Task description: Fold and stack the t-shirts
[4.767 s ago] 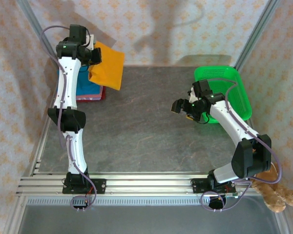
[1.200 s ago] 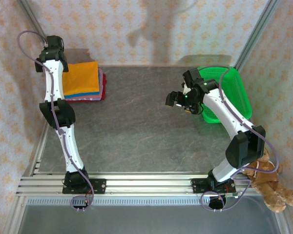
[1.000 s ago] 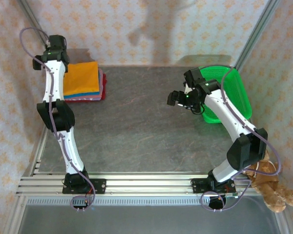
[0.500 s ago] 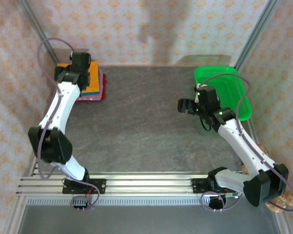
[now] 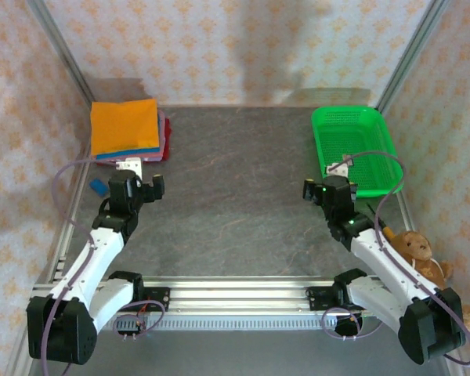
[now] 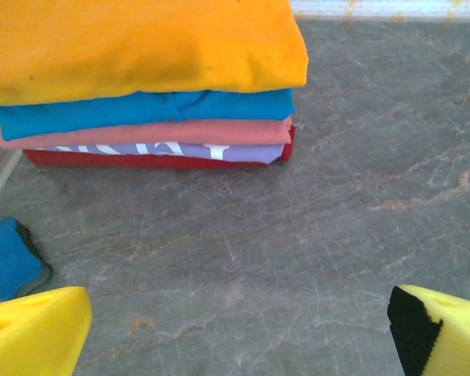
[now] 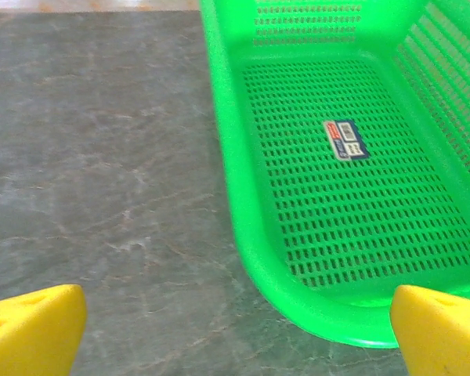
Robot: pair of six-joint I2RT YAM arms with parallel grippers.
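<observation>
The t-shirts lie folded in one stack (image 5: 125, 129) at the back left of the table. The orange one (image 6: 141, 39) is on top, then a blue one (image 6: 141, 108), a pink one (image 6: 141, 131), a pale printed layer and a red one (image 6: 141, 160) at the bottom. My left gripper (image 5: 143, 177) hovers low in front of the stack, apart from it, open and holding nothing; its yellow fingertips (image 6: 31, 329) frame bare table. My right gripper (image 5: 325, 177) is open and holds nothing just before the near left corner of the green basket (image 7: 227, 157).
The green mesh basket (image 5: 319, 145) stands at the back right with only a small label (image 7: 345, 139) on its floor. A brown teddy bear (image 5: 413, 249) sits by the right arm at the table's right edge. A small blue object (image 5: 98, 186) lies left of the left gripper.
The left arm has drawn back toward the near edge and lowered. The left gripper has come away from the stack, where the orange shirt now lies flat. The right gripper has moved to the right.
</observation>
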